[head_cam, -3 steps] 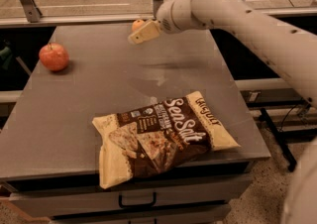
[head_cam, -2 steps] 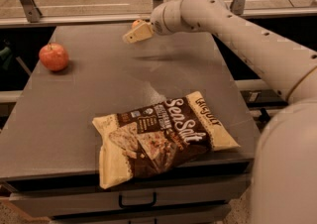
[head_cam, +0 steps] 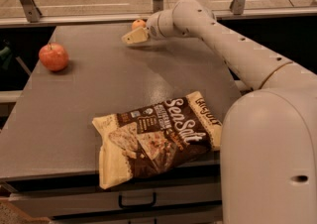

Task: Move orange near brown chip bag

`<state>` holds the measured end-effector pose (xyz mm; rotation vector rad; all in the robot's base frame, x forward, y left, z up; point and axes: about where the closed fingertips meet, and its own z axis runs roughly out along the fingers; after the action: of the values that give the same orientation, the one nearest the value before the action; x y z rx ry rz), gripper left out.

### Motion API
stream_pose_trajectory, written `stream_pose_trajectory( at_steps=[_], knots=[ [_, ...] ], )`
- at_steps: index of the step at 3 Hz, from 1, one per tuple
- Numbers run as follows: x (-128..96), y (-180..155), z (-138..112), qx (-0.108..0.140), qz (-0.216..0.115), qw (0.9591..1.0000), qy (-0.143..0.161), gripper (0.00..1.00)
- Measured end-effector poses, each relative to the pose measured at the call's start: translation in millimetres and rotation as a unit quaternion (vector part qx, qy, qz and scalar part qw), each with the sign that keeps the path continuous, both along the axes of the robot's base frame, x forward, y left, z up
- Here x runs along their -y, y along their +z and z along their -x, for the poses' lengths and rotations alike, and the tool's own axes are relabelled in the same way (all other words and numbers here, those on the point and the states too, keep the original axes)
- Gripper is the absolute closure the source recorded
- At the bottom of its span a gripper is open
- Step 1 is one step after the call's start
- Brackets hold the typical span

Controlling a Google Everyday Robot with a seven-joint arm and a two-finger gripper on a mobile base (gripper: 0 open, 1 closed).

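- The gripper is at the far end of the grey surface. It points to the left of the view, with a faint shadow on the surface just under it.
- It shows as one pale wedge, and I cannot tell whether it is spread or pressed together. Nothing can be seen held in it.
- The orange sits just behind the gripper, toward the far edge of the surface. Its lower part is hidden by the gripper, and I cannot tell whether the two touch.
- The brown chip bag lies flat, well apart from the gripper and on the near side of it. It is close to the front edge, with one pale corner hanging over that edge.
- A red-orange apple rests well off to the left of the gripper, near the left edge.
- The arm runs from the gripper to the right and down to the wide pale body in the lower right corner.
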<state>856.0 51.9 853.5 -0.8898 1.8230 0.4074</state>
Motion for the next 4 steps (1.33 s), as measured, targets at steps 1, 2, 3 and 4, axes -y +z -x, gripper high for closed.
stream_pose_trajectory(
  at_steps=[1, 2, 3, 4],
  knots=[
    [-1, -6, -6, -0.009, -0.017, 0.9998, 0.001, 0.41],
    [-1, -3, -6, -0.011, -0.032, 0.9994, 0.003, 0.64],
    [4, 22, 4, 0.009, -0.051, 0.9986, 0.013, 0.87],
    [15, 55, 34, 0.036, -0.051, 0.997, 0.046, 1.0]
  ],
)
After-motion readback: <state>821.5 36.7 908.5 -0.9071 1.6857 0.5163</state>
